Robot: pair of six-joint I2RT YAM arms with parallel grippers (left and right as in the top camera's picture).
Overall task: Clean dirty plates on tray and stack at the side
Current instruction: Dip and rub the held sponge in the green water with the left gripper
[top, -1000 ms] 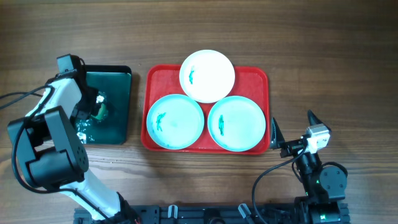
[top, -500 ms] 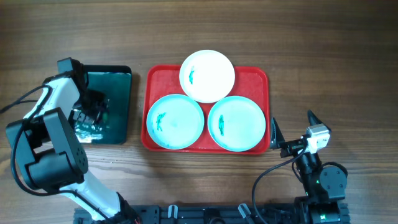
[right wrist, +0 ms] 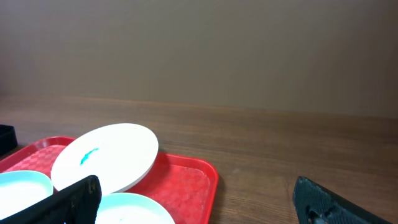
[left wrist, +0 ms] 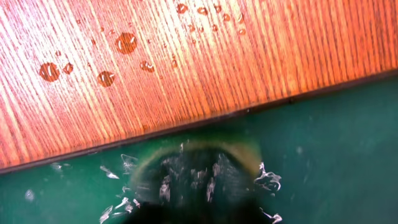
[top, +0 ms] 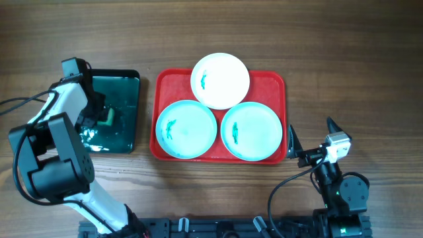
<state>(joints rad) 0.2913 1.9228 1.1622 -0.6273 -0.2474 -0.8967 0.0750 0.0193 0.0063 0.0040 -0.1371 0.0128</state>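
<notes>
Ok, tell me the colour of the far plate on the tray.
That plate is white, with a green smear; best seen overhead.

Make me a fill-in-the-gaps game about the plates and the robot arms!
The red tray holds ___ plates.
The back plate is coloured ___.
The left gripper is over the smaller tray, which is dark ___.
The right gripper is ___, holding nothing.
Missing words: three, white, green, open.
</notes>
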